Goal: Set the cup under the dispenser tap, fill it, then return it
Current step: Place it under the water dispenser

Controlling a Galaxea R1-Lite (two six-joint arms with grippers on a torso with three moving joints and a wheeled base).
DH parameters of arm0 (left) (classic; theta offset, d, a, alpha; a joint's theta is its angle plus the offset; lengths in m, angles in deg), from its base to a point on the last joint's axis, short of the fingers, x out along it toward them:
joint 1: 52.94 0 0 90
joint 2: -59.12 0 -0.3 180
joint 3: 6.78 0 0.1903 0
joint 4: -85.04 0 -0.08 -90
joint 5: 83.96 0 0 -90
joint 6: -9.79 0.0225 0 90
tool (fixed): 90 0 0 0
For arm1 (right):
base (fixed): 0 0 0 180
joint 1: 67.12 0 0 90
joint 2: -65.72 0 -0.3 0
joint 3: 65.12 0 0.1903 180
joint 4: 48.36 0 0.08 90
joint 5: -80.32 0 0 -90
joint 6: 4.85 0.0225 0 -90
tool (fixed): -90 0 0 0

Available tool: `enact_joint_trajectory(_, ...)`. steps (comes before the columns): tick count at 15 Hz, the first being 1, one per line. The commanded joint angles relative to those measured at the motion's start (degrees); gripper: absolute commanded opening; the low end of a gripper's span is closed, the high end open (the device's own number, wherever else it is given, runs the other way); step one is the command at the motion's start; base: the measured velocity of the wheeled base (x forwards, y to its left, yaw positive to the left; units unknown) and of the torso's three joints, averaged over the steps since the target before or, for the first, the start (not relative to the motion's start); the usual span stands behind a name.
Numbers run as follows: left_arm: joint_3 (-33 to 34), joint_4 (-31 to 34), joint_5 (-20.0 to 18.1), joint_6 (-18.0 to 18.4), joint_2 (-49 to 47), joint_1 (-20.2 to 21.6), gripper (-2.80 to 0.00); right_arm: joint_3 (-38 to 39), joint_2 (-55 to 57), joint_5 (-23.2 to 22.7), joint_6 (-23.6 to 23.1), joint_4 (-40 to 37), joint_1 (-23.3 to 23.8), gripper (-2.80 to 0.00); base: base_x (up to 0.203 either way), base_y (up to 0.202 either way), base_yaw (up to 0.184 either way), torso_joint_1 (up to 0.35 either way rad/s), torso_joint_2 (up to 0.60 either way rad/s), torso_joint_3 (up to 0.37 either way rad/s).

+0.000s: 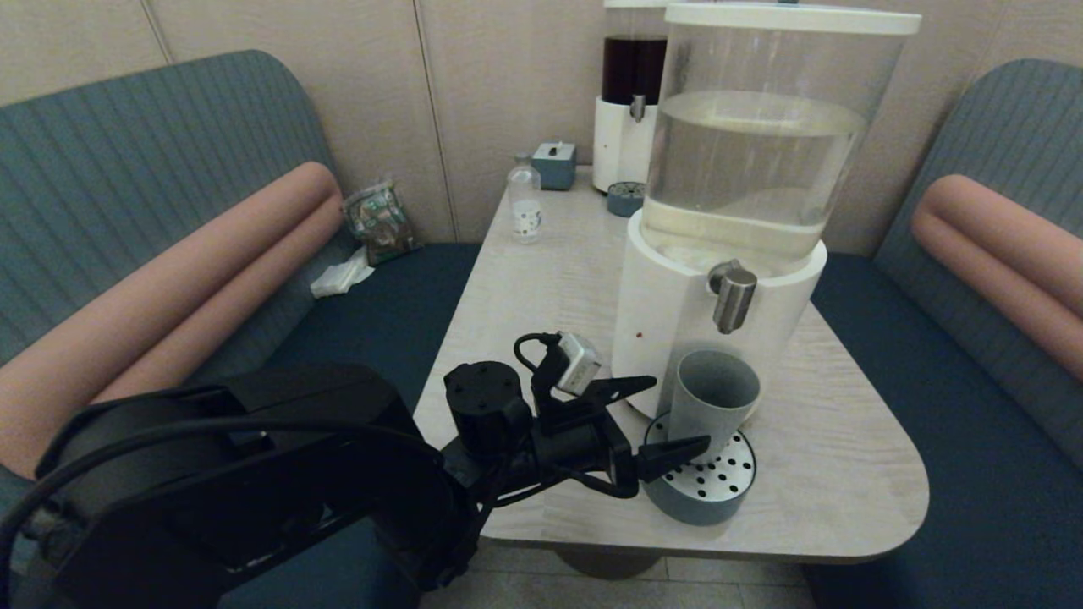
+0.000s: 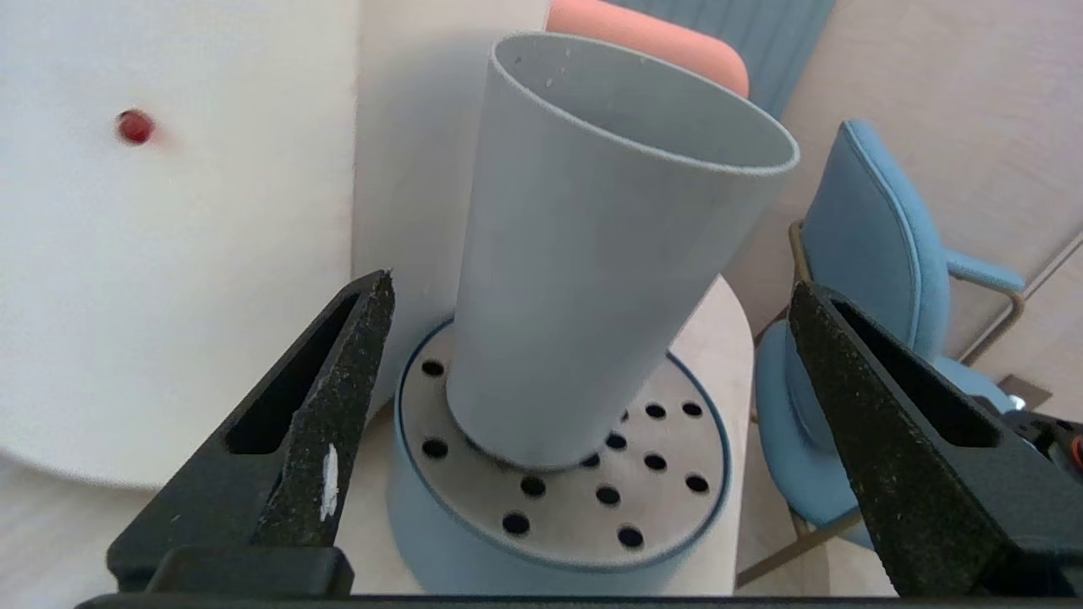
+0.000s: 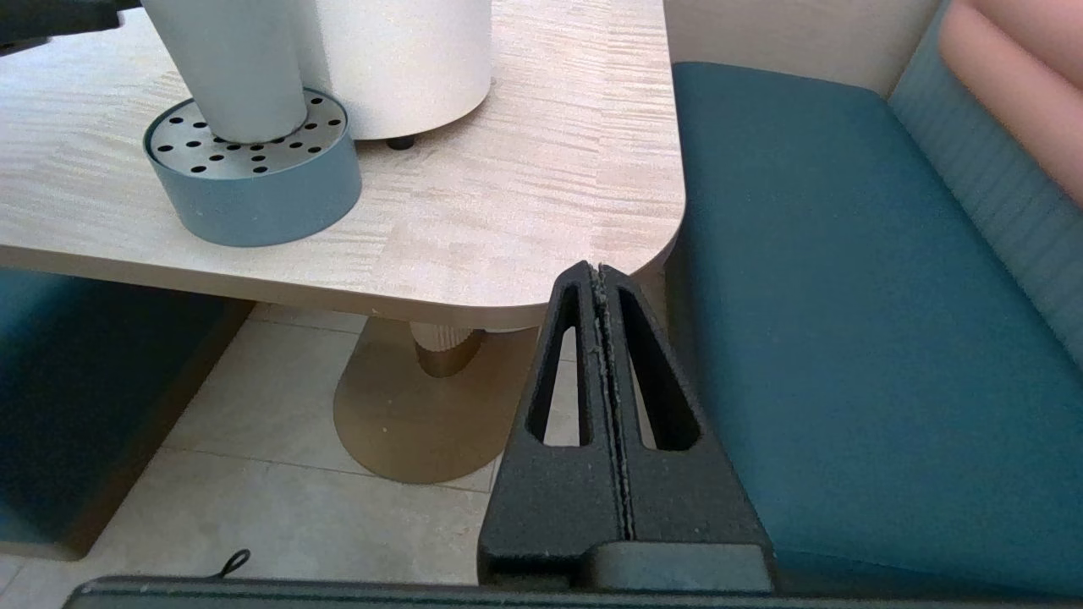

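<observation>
your left gripper [image 1: 656,416] sits low over the near part of the table [image 1: 541,279], spread wide with nothing in its grasp; in the left wrist view its two fingers [image 2: 334,423] stand on either side of the cup [image 2: 592,279] with clear gaps to the cup's wall, so you're flanking it, not touching it. the cup [image 1: 715,397] stands upright on the round perforated drip tray [image 1: 715,495], its open mouth right below the dispenser tap [image 1: 733,294], which juts from the white base of the large clear tank [image 1: 753,161] of pale liquid. from the head view you can't tell whether anything is in the cup. the drip tray touches or nearly touches the front of that white base, near the table's front edge. your right gripper [image 3: 602,279] is parked off the table's right corner, above the dark blue bench seat [image 3: 846,296], its fingers pressed together and holding nothing. farther back on the table you have a clear plastic bottle [image 1: 525,201] with a white label, a small grey-blue box [image 1: 555,163], and a second dispenser [image 1: 630,101] with dark liquid and its own small drip tray [image 1: 626,199] in front of it. on the left bench a crumpled packet [image 1: 378,222] and a white tissue [image 1: 340,277] lie against the cushion.
</observation>
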Motion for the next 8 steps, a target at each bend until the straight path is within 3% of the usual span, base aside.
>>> enact_joint_trajectory(1, 2.0, -0.5, -0.2, 0.0, 1.5, 0.6, 0.00, 1.1, -0.1, 0.0, 0.0, 0.0, 0.0, -2.80, 0.000, 0.000, 0.000, 0.000, 0.00, 0.000)
enact_joint_trajectory(2, 3.7, -0.5, -0.2, 0.0, 2.4, 0.8, 0.00, 1.1, -0.1, 0.0, 0.0, 0.0, 0.0, -2.80, 0.000, 0.000, 0.000, 0.000, 0.00, 0.000)
enact_joint_trajectory(5, 17.2, -0.5, 0.2, 0.3, 10.6, 1.5, 0.00, 1.1, -0.1, 0.0, 0.0, 0.0, 0.0, -2.80, 0.000, 0.000, 0.000, 0.000, 0.00, 0.000)
enact_joint_trajectory(6, 20.6, -0.5, 0.5, 0.4, 15.1, 2.0, -1.97, 1.1, -0.1, 0.0, 0.0, 0.0, 0.0, -2.80, 0.000, 0.000, 0.000, 0.000, 0.00, 0.000)
enact_joint_trajectory(7, 23.3, -0.5, 1.3, 0.4, 20.1, 2.9, -2.80, 1.1, -0.1, 0.0, 0.0, 0.0, 0.0, -2.80, 0.000, 0.000, 0.000, 0.000, 0.00, 0.000)
enact_joint_trajectory(8, 25.2, -0.5, 2.8, 0.3, 25.3, 4.1, -2.80, 1.1, -0.1, 0.0, 0.0, 0.0, 0.0, -2.80, 0.000, 0.000, 0.000, 0.000, 0.00, 0.000)
